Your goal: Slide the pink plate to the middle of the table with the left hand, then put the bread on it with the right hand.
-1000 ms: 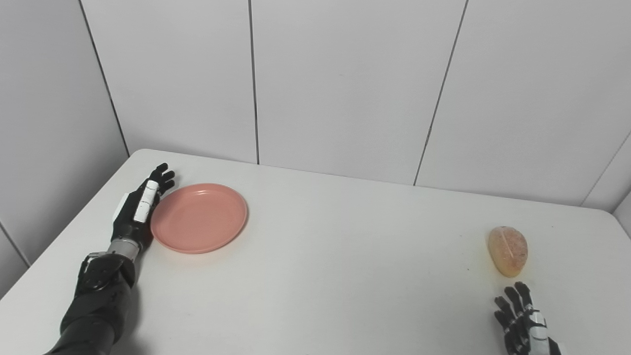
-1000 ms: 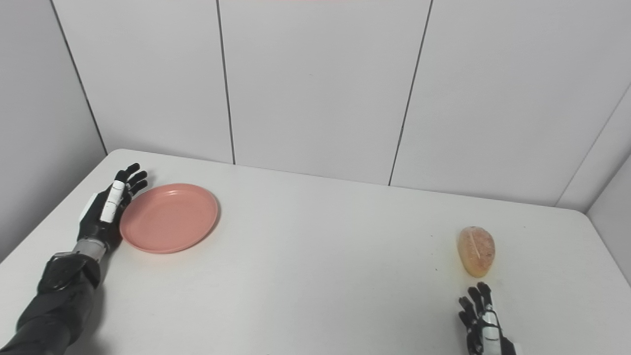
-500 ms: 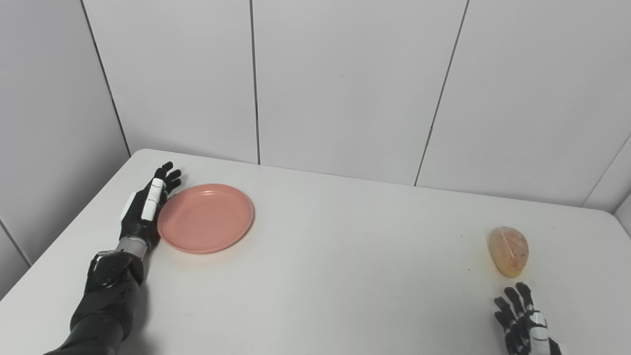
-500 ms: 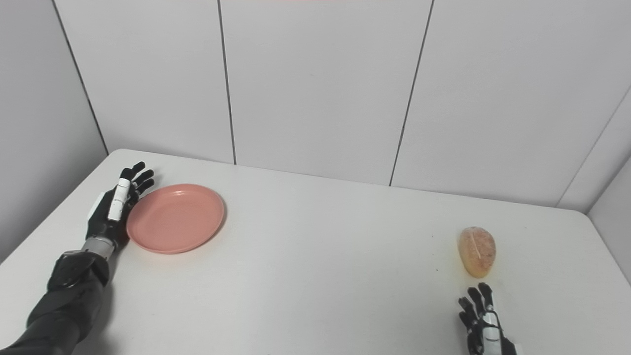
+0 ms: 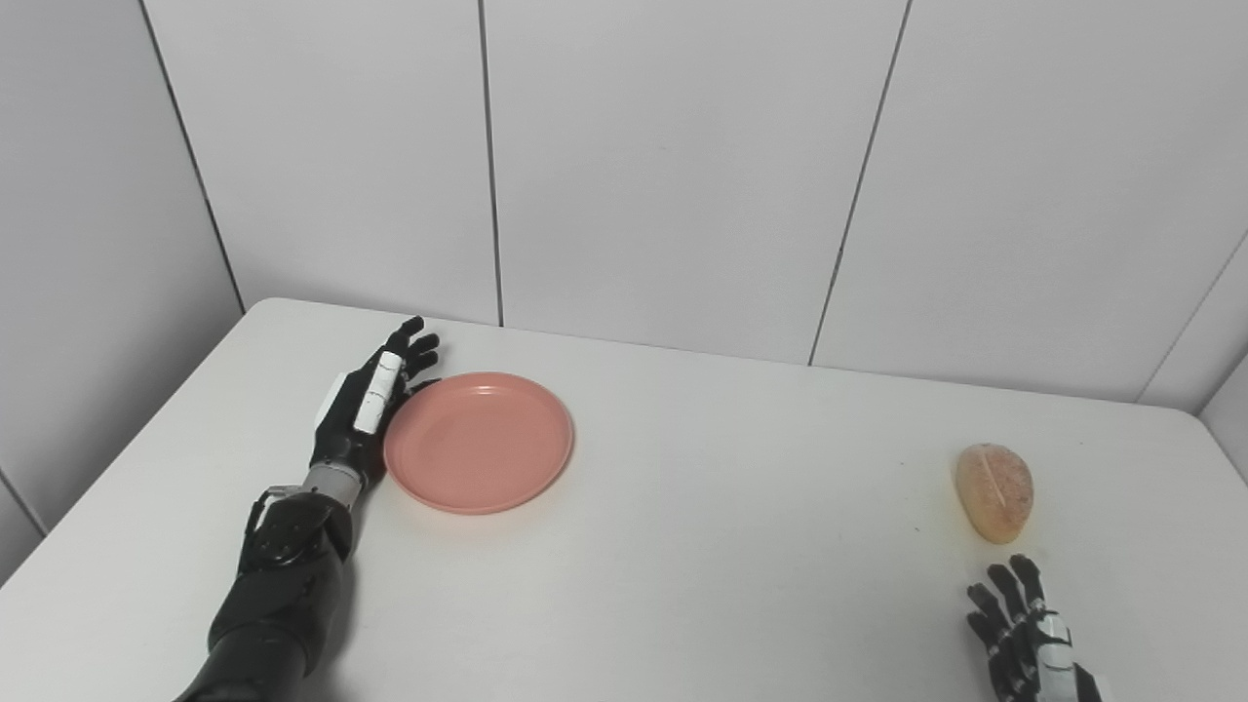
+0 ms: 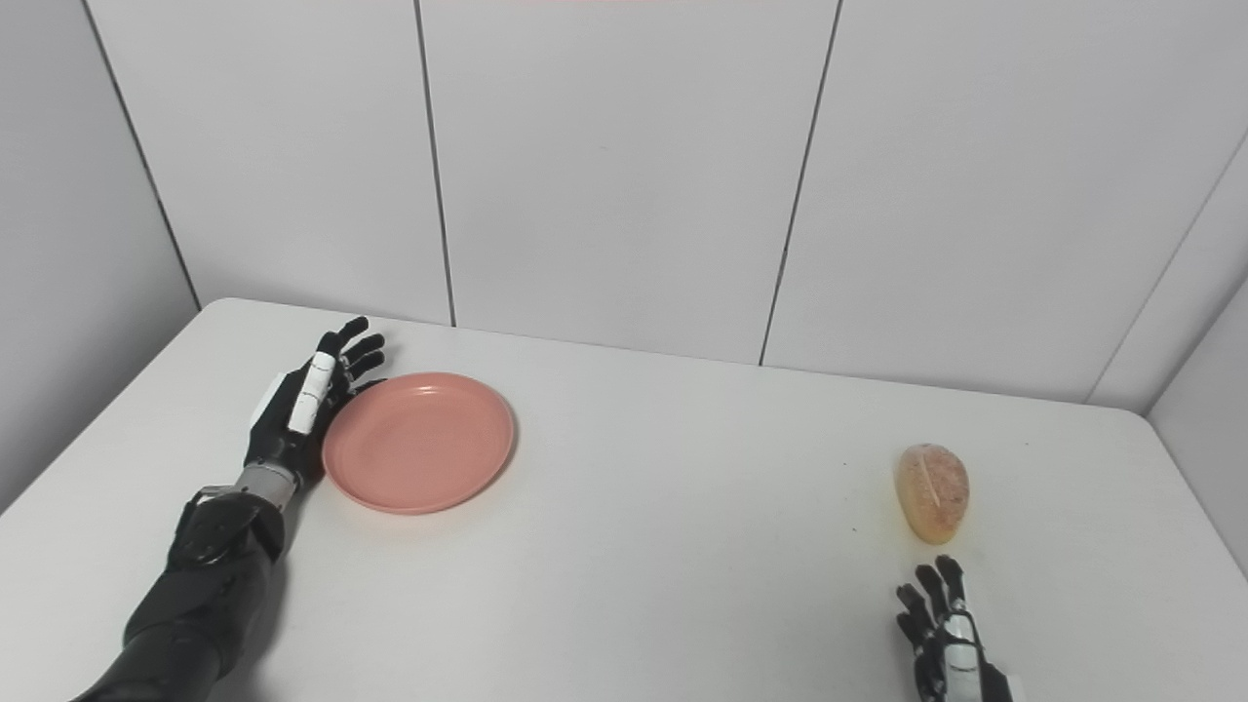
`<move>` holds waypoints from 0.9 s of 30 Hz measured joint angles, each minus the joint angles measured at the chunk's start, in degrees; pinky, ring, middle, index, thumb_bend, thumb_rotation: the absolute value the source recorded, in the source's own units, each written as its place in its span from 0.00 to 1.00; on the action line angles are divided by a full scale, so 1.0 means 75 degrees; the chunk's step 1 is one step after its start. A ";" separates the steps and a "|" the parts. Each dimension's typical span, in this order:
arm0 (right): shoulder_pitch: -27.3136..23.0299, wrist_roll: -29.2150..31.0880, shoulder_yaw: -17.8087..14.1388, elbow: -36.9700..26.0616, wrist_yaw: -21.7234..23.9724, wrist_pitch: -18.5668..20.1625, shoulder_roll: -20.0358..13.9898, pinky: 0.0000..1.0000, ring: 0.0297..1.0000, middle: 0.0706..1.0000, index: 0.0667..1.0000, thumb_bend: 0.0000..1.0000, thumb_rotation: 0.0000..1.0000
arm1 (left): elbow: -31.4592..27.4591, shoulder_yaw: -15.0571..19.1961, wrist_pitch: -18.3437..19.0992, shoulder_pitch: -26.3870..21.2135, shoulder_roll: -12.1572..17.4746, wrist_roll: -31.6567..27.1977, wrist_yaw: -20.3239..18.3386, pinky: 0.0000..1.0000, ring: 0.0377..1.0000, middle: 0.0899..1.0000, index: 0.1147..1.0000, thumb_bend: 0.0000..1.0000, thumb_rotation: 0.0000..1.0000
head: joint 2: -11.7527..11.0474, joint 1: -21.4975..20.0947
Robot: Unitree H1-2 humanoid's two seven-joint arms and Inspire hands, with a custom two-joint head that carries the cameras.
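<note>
a bare test booth: plain white table (image 5: 682, 585) enclosed by grey wall panels (image 5: 673, 166).

From my remote station I see a pink plate (image 5: 478, 442) that looks like smooth plastic with a soft, low sheen and an even, unpatterned colour. The bread (image 5: 994, 491) has a dull, slightly mottled golden-brown crust with a pale seam along its top. The table (image 5: 682, 565) has a smooth, matt white top that reflects almost nothing. The left hand (image 5: 369, 410) looks like black hard plastic with one white, glossier panel along a finger, and a bare metallic ring at the wrist. The right hand (image 5: 1024, 639) shows the same black plastic with small pale parts. The wall panels (image 5: 673, 166) are flat, matt and light grey.
</note>
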 measured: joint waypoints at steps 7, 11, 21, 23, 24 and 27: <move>0.0009 -0.0001 0.0011 -0.0011 -0.0052 0.0000 -0.0001 0.95 0.93 0.96 0.99 0.75 1.00 | -0.0359 -0.0161 0.0130 0.0124 -0.0171 0.0123 0.0084 0.79 0.91 0.88 0.89 0.92 0.86 | 0.0023 -0.0023; 0.0008 0.0001 0.0028 -0.0015 -0.0055 0.0000 -0.0001 0.95 0.94 0.96 0.99 0.75 1.00 | -0.0510 -0.0168 0.0254 0.0170 -0.0244 0.0123 0.0088 0.78 0.89 0.87 0.88 0.92 0.87 | 0.0035 -0.0035; 0.0022 -0.0011 0.0041 -0.0030 -0.0077 0.0007 -0.0001 0.93 0.93 0.95 0.99 0.74 1.00 | -0.0844 -0.0237 0.0480 0.0282 -0.0481 0.0143 0.0168 0.77 0.89 0.86 0.88 0.93 0.85 | 0.0058 -0.0094; 0.0022 -0.0014 0.0050 -0.0033 -0.0088 0.0011 -0.0001 0.93 0.92 0.95 0.99 0.74 1.00 | -0.0849 -0.0258 0.0497 0.0281 -0.0500 0.0145 0.0168 0.78 0.90 0.86 0.88 0.92 0.85 | 0.0047 -0.0105; 0.0022 -0.0019 0.0054 -0.0041 -0.0092 0.0023 0.0000 0.93 0.92 0.95 0.99 0.74 1.00 | -0.0855 -0.0259 0.0510 0.0281 -0.0507 0.0145 0.0168 0.78 0.90 0.87 0.88 0.92 0.85 | 0.0058 -0.0117; 0.0024 -0.0025 0.0064 -0.0059 -0.0128 0.0047 0.0005 0.93 0.92 0.95 0.98 0.73 1.00 | -0.0895 -0.0276 0.0570 0.0288 -0.0530 0.0146 0.0173 0.77 0.90 0.87 0.88 0.91 0.86 | 0.0047 -0.0129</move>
